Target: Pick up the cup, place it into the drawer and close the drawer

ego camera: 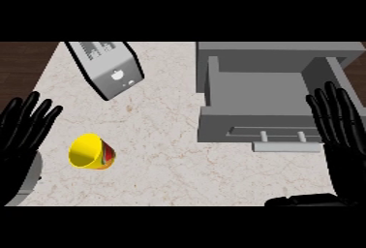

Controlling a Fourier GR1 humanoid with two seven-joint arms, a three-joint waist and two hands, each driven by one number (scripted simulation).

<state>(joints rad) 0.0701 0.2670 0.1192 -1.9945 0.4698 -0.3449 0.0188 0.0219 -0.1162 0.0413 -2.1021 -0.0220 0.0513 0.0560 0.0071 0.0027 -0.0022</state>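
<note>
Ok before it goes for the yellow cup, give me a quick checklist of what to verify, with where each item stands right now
1. Cup in view and unobstructed: ok, it stands upright on the counter.
2. Left robot hand free to grasp: ok, open and holding nothing, beside the cup.
3. Right robot hand free: ok, open, by the drawer's right side.
4. Drawer open: ok, pulled out.
5. Room inside the drawer: ok, nothing shows in it.
6. Drawer handle reachable for closing: ok, exposed at the front.
</note>
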